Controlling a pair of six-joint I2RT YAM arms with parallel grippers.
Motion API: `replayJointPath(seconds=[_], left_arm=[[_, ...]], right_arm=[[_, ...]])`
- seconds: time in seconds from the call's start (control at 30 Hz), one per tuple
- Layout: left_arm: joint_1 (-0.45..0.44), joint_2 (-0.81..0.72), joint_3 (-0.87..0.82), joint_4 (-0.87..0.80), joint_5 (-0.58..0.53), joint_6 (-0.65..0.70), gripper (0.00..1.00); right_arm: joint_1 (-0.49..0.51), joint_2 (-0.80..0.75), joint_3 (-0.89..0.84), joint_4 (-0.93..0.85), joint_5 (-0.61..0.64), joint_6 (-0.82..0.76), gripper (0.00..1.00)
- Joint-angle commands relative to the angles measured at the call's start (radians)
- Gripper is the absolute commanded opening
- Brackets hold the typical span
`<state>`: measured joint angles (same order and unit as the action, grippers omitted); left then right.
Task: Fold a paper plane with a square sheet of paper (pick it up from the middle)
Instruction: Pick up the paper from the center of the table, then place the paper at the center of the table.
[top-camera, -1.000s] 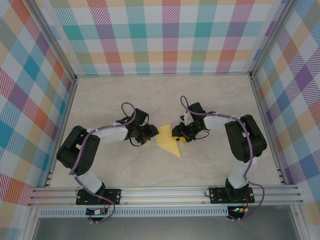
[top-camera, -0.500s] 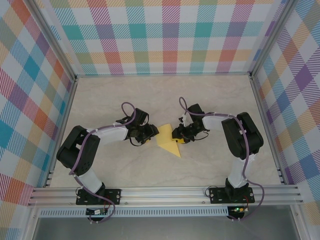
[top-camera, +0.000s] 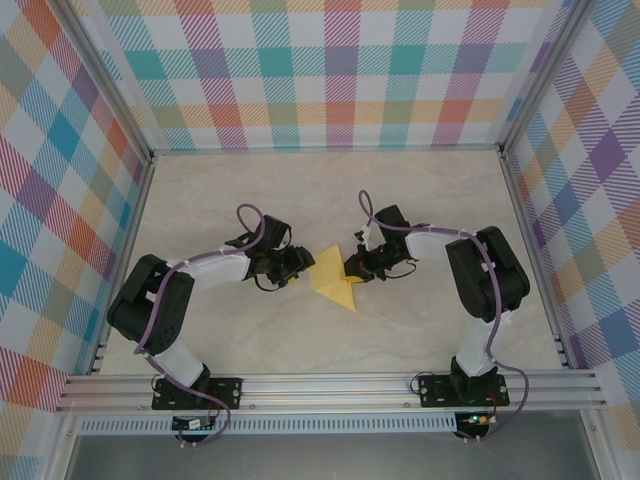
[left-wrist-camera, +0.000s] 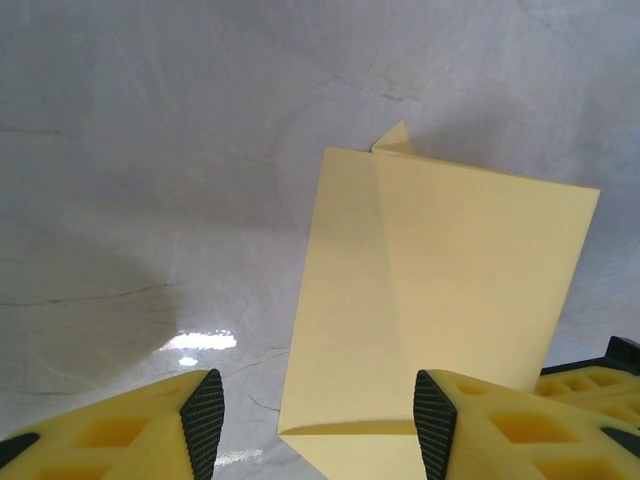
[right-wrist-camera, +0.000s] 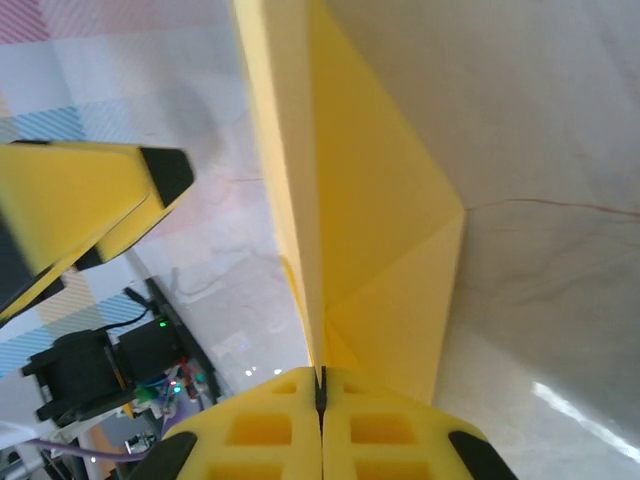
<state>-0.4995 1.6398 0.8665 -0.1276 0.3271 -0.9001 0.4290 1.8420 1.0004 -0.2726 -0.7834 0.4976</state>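
Note:
The square sheet of paper (top-camera: 333, 279) is a yellow folded piece with creased flaps, in the middle of the table between both arms. My right gripper (top-camera: 351, 268) is shut on its right edge; in the right wrist view the jaws (right-wrist-camera: 321, 378) pinch a raised fold of the paper (right-wrist-camera: 375, 230), which stands on edge ahead of them. My left gripper (top-camera: 298, 267) is open at the paper's left side. In the left wrist view its fingers (left-wrist-camera: 318, 415) stand apart, with the near end of the paper (left-wrist-camera: 440, 290) between them and no pad pressed on it.
The pale marble tabletop (top-camera: 300, 200) is boxed in by plaid walls (top-camera: 330, 70) at the back and both sides, with aluminium rails (top-camera: 330, 390) along the near edge by the arm bases. The left gripper's finger (right-wrist-camera: 90, 205) hangs beside the paper in the right wrist view.
My right gripper has closed onto the paper's right edge. The paper has shifted slightly and its lower tip is drawn in. The left gripper stays open beside it.

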Motion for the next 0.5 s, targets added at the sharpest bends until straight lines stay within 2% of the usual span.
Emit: replayJointPath(seconds=[0.0,0.27,0.47], left_arm=[[0.051,-0.031,-0.036,0.098,0.105,0.009,0.57],[0.116,0.036,-0.073,0.351,0.317,-0.059,0.62],[0.121,0.102,-0.069,0.498,0.406,-0.113,0.61]], right_arm=[[-0.018,-0.060,-0.003,0.052,-0.098,0.026,0.05],[-0.042,-0.086,-0.006,0.098,-0.183,0.063,0.05],[-0.042,-0.081,-0.003,0.128,-0.201,0.084,0.06]])
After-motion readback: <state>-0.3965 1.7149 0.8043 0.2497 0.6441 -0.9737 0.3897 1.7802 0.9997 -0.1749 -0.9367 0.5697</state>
